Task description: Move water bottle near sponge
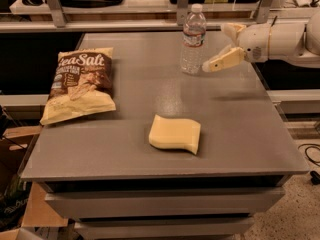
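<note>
The water bottle (193,43) is clear with a white cap and a white-and-red label band. It stands upright at the back of the grey table (235,119). The pale yellow sponge (175,134) lies flat near the table's front middle, well in front of the bottle. My gripper (215,48) comes in from the right on a white arm, just right of the bottle at about its mid height. It is open and empty, with one cream finger (223,60) reaching toward the bottle's lower half. It does not touch the bottle.
A Sea Salt chip bag (80,84) lies on the table's left side. Shelving with metal posts (54,4) runs behind the table. Cardboard (30,209) lies on the floor at the lower left.
</note>
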### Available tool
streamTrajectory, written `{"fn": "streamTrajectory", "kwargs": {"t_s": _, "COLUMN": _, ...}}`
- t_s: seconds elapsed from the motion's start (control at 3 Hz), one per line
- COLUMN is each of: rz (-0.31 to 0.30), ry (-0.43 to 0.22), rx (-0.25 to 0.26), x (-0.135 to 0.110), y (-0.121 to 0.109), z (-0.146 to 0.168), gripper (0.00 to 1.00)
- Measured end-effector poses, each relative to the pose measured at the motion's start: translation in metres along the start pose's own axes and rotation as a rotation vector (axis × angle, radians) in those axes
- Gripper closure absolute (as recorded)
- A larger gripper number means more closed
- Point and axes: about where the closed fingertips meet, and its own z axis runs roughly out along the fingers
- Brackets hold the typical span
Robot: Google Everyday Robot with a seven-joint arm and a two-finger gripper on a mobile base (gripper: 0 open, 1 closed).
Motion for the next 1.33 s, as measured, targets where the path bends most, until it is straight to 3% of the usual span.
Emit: {"fn": "streamTrajectory", "kwargs": {"t_s": 1.33, "rz": 0.015, "ry": -0.101, "rx": -0.034, "x": -0.017, "y": 0.005, "z": 0.047, "gripper": 0.00}}
